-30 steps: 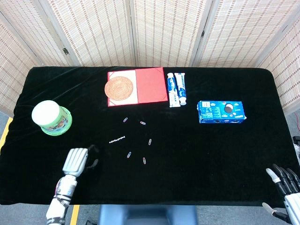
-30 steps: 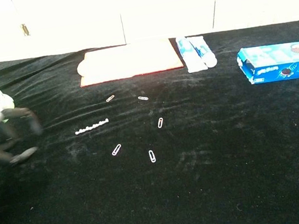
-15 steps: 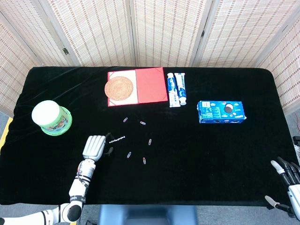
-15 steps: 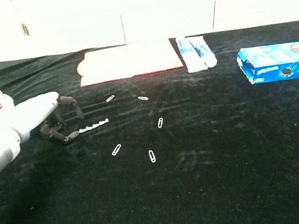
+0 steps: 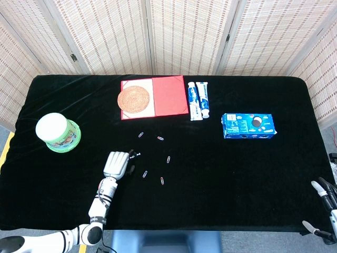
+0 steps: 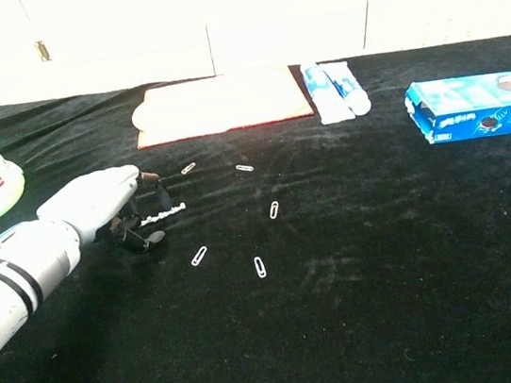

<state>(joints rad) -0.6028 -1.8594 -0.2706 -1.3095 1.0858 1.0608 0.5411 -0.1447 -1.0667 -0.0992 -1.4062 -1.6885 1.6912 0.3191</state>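
My left hand [image 6: 105, 201] lies low over the black tabletop [image 5: 237, 174], palm down, with its fingers [image 6: 144, 180] curled over the near end of the white bead chain [image 6: 165, 213]. The fingertips come down on or just beside that end, but I cannot tell whether they pinch it or merely touch it. In the head view the same left hand [image 5: 117, 164] covers most of the chain, so only a short stretch [image 5: 135, 155] shows past my fingers. Loose paper clips lie around it on the cloth: one [image 6: 187, 168] just beyond my fingertips, one [image 6: 199, 255] nearer to me, another [image 6: 260, 266] further right, one [image 6: 275, 210] in the middle and one [image 6: 245, 167] toward the far side. My right hand [image 5: 325, 206] shows only at the lower right corner of the head view, over the tabletop's near right corner and well apart from everything, its fingers spread and holding nothing. At the left edge stands a green tub with a white lid [image 5: 57, 132]. Along the far side lies a red folder [image 5: 167, 96] with a round woven coaster [image 5: 134, 99] on it, two toothpaste tubes [image 5: 198, 99] just beside it, and a blue biscuit box [image 5: 248, 126] further right.
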